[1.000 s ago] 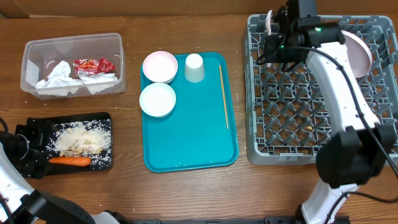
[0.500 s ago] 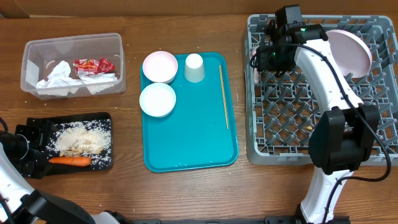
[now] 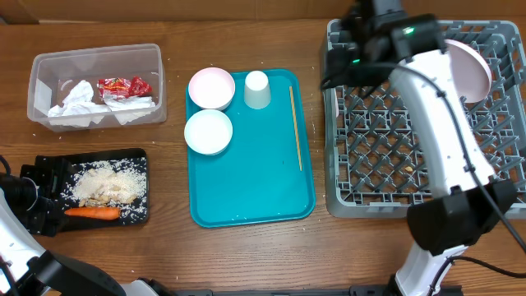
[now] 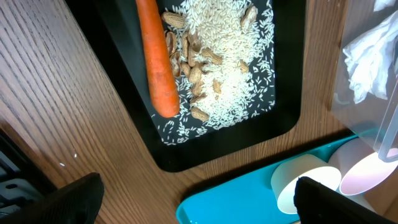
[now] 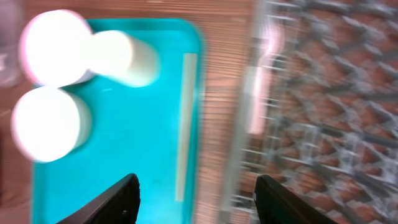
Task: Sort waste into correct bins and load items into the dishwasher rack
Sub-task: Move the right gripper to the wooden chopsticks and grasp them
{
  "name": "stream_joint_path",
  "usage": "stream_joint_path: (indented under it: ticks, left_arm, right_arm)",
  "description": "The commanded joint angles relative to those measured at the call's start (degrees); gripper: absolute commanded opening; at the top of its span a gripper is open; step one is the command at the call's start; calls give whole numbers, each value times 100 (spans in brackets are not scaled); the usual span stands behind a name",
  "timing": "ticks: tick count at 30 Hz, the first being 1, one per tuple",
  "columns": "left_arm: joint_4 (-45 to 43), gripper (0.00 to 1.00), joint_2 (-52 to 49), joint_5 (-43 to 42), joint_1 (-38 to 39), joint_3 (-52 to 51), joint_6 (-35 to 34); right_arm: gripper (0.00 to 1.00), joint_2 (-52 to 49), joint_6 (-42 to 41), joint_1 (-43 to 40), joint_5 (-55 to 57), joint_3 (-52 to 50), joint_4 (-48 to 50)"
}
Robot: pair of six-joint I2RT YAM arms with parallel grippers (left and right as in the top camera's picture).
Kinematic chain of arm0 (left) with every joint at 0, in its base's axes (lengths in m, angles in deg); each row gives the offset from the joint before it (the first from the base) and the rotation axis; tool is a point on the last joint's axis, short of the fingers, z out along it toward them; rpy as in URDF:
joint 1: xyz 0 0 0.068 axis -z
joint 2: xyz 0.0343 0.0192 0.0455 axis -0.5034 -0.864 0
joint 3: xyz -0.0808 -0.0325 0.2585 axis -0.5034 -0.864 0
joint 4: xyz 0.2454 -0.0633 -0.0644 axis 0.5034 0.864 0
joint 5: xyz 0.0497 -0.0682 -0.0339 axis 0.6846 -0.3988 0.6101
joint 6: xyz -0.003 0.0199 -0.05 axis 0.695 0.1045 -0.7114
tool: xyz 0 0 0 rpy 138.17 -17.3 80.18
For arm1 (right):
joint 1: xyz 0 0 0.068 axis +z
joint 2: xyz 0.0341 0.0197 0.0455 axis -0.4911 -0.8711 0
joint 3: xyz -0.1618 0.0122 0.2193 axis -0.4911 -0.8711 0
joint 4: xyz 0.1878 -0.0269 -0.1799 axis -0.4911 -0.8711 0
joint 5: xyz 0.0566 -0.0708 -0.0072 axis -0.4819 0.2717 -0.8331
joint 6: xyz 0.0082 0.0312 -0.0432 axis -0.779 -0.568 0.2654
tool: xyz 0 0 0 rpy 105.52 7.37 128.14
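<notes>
**Plate Racked, Both Arms Empty**

The large pale pink plate [image 3: 470,67] leaned on edge among the pegs at the far right of the grey rack [image 3: 370,156]. The right arm [image 3: 427,90] hung over the rack's left rim, its jaws spread wide and empty. Two bowls [image 3: 211,88], the cup [image 3: 257,89] and the stick [image 3: 295,123] lay on the teal tray [image 3: 255,189] on the desk [image 3: 246,255]. The left jaws, likewise parted and holding nothing, hung above the black tray [image 4: 236,140] with the carrot [image 4: 155,56] and scraps [image 4: 230,68].

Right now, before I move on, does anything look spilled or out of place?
Nothing serious. A few pale specks lie on the table between the teal tray and the dishwasher rack; nothing looks toppled or broken.
</notes>
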Motion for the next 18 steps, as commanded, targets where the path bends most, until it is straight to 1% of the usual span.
stream_joint_path:
  ticks: [1,4,6,10,18]
  left_arm:
    - [-4,100,-28,-24,-22,-13,-70]
    - [-4,100,-28,-24,-22,-13,-72]
    - [-4,100,-28,-24,-22,-13,-72]
    - [-4,100,-28,-24,-22,-13,-72]
    - [-4,100,-28,-24,-22,-13,-72]
  right_arm:
    - [63,-26,-476,610,337,-278,267]
    - [62,-118,-955,970,885,-800,782]
    - [62,-214,-1023,1141,911,-1178,1139]
    - [62,-472,-1429,1237,1104,-1644,1506]
    - [61,-905,-1453,1263,903,-2009,1934]
